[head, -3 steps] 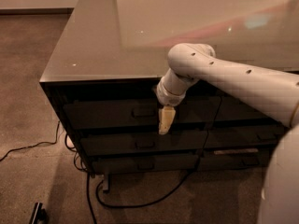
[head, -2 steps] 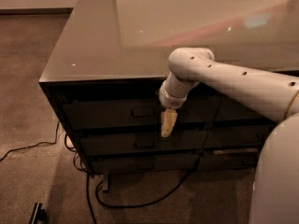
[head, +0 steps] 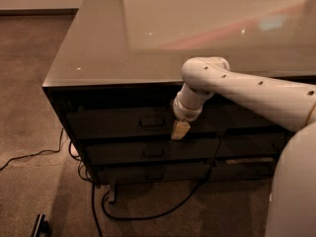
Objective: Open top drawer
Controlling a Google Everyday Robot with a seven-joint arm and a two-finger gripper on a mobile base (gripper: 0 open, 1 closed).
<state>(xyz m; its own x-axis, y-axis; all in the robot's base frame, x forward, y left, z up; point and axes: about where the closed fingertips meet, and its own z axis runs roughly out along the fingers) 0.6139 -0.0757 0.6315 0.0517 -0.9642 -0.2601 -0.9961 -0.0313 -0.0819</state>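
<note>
Top drawer [head: 113, 124] sits shut beneath the glossy desktop [head: 123, 43], end effector [head: 180, 130] (opening unreadable) beside its handle [head: 152, 123], brown carpet [head: 29, 58] below.

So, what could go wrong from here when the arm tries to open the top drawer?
1. The gripper hangs to the right of the handle of the top drawer, not on it. It may slide past and only press the flat front.
2. It is low, near the second drawer, so it might hook that one instead.
</note>
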